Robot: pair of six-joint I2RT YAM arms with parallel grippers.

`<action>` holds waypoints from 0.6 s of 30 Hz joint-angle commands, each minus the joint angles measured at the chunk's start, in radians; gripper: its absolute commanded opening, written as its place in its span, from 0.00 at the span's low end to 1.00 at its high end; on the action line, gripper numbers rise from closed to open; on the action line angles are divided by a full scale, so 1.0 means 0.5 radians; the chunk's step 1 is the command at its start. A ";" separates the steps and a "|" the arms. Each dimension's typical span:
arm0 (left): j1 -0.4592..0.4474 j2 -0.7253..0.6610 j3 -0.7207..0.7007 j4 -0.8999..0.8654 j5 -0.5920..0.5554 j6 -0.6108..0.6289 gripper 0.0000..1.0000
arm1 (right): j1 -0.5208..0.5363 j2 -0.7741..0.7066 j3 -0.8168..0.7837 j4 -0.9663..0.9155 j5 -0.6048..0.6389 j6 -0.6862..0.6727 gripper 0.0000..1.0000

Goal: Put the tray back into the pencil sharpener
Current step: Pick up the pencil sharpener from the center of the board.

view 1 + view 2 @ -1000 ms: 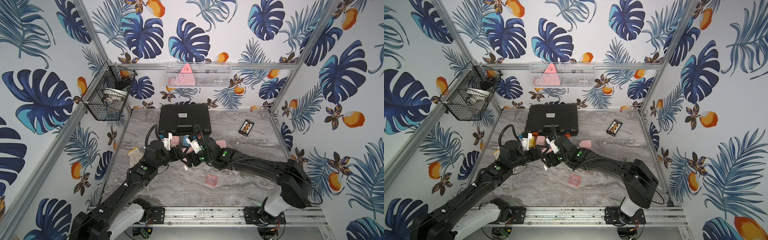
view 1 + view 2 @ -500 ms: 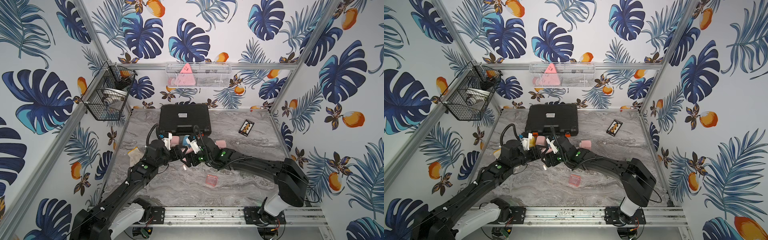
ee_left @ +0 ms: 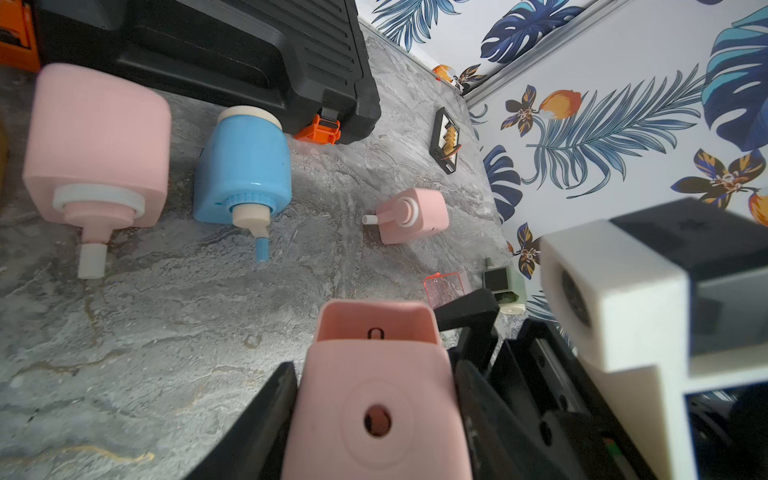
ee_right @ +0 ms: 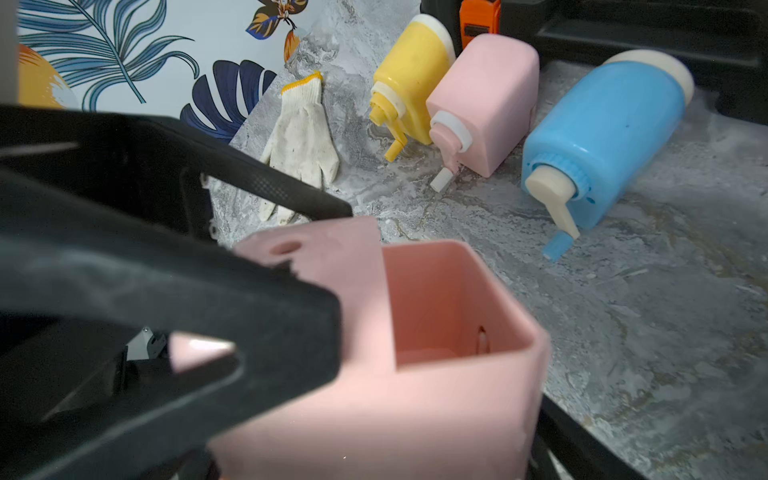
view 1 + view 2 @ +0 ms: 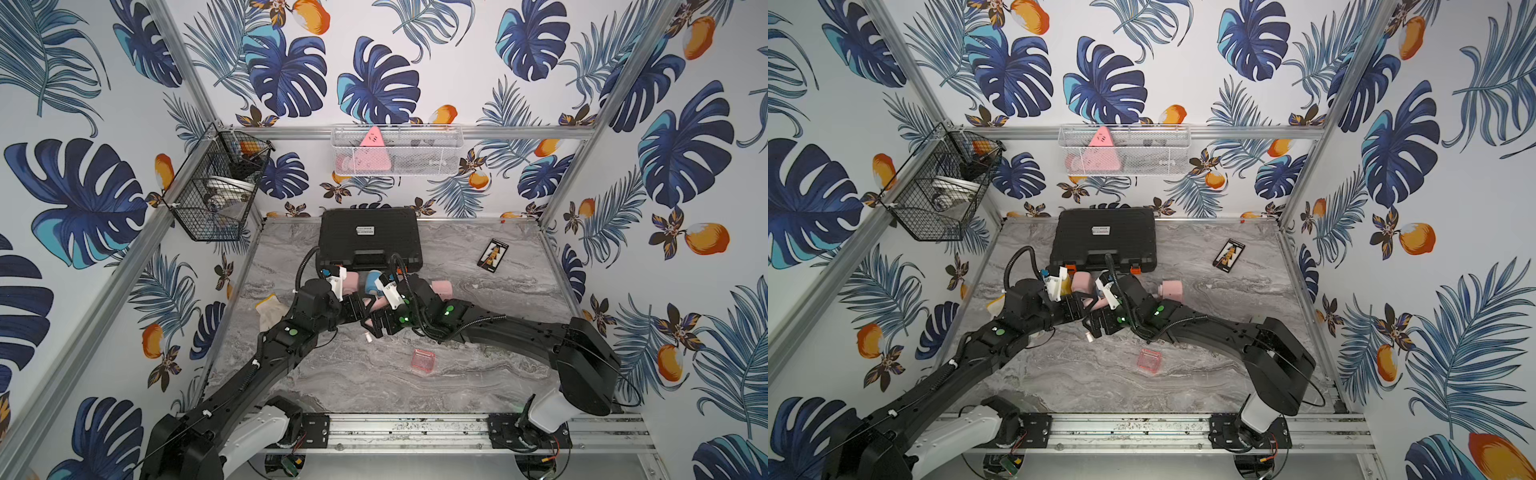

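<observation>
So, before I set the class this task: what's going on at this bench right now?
The left gripper is shut on a pink pencil sharpener, held above the marble table with its tray slot empty. The right gripper sits close beside it; whether it grips is unclear. The clear pink tray lies by itself on the table, nearer the arm bases, not yet inserted.

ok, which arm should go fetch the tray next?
Right. The left gripper has its jaws clamped on the pink sharpener, whose slot is empty. The tray lies loose on the table, close to the right gripper and on that arm's side.
</observation>
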 commanded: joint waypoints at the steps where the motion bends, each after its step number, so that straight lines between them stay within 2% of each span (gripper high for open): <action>1: -0.007 0.019 0.027 -0.091 0.057 0.102 0.47 | -0.010 -0.078 -0.054 0.326 0.003 0.023 1.00; 10: -0.006 0.144 0.205 -0.332 -0.049 0.321 0.46 | -0.005 -0.530 -0.512 0.439 0.112 0.079 1.00; 14: -0.006 0.223 0.390 -0.549 -0.055 0.568 0.45 | -0.009 -0.754 -0.629 0.291 0.296 0.081 1.00; 18: -0.006 0.344 0.645 -0.874 -0.068 0.915 0.45 | -0.009 -0.935 -0.703 0.132 0.527 0.065 1.00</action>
